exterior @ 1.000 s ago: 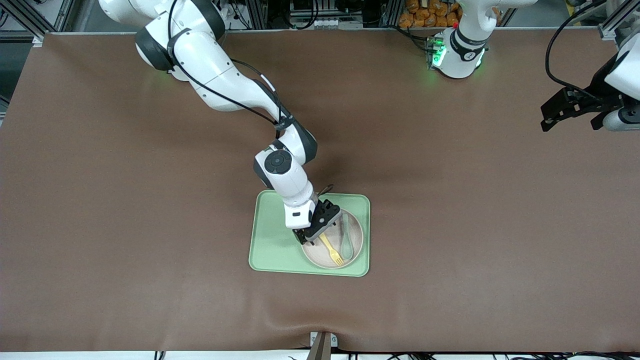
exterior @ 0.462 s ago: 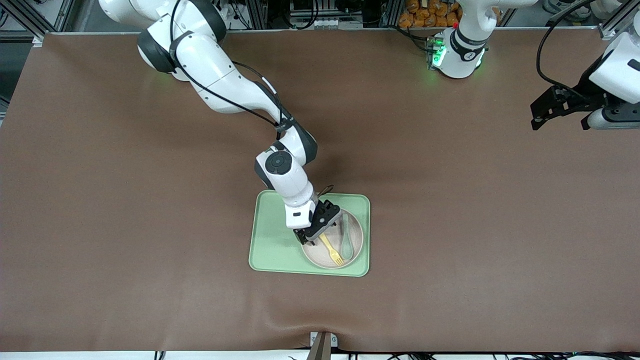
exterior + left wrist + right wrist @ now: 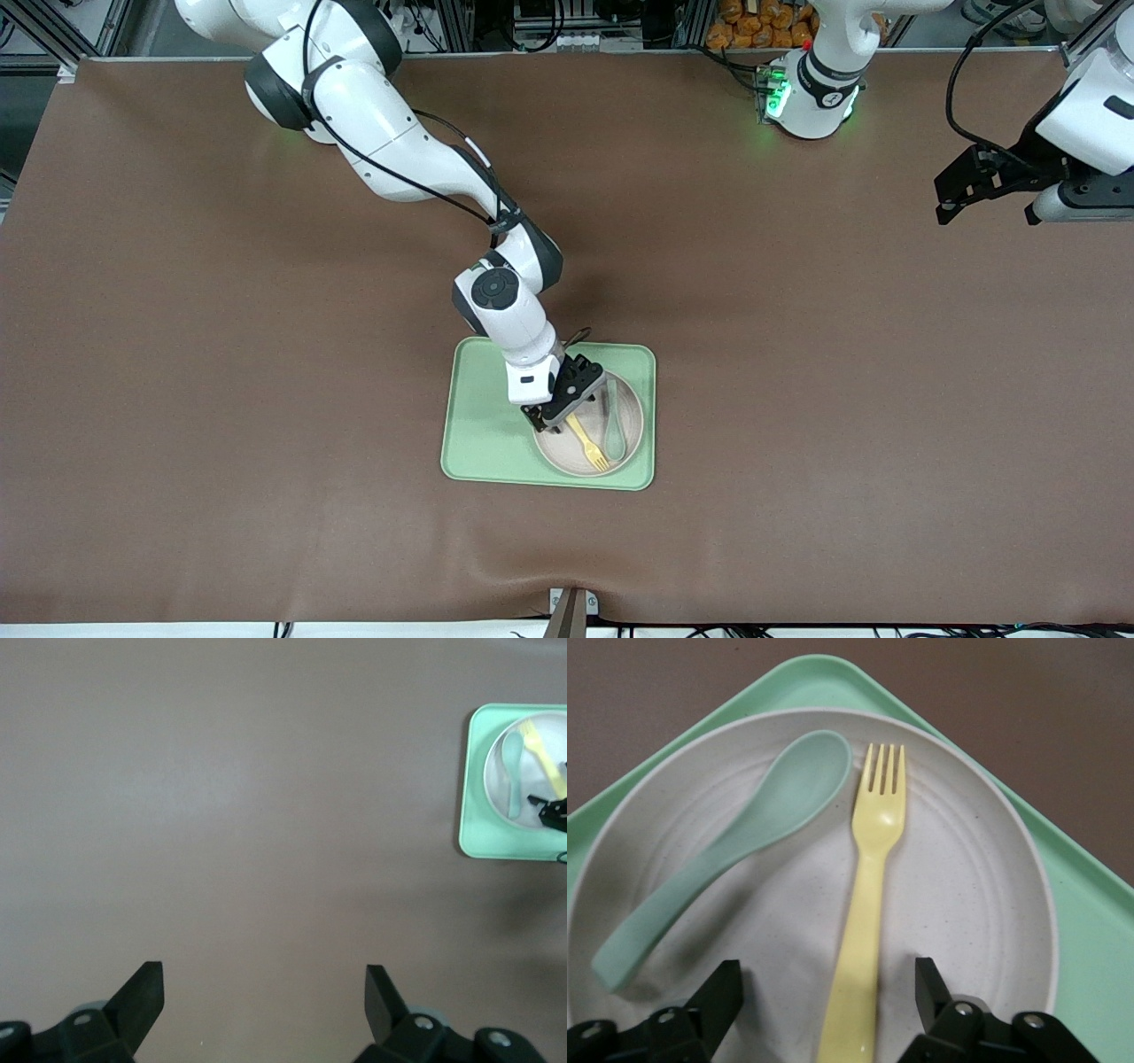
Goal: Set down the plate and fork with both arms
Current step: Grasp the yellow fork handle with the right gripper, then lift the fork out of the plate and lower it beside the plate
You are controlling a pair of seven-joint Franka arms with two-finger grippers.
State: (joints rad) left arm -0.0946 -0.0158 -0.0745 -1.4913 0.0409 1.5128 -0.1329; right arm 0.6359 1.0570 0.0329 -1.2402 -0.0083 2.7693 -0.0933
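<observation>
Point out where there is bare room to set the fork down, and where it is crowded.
Bare: the tray floor beside the plate, toward the right arm's end, and the brown table around the tray. Crowded: the plate, holding the fork and spoon, with the right gripper straddling the fork handle, jaws apart. The left gripper waits over bare table.

spoon (image 3: pixel 722 846) lies close beside fork (image 3: pixel 868 895), crowding the plate (image 3: pixel 966 904).

Green tray (image 3: pixel 478 443) — spoon (image 3: pixel 613 424) — table (image 3: pixel 177 399)
</observation>
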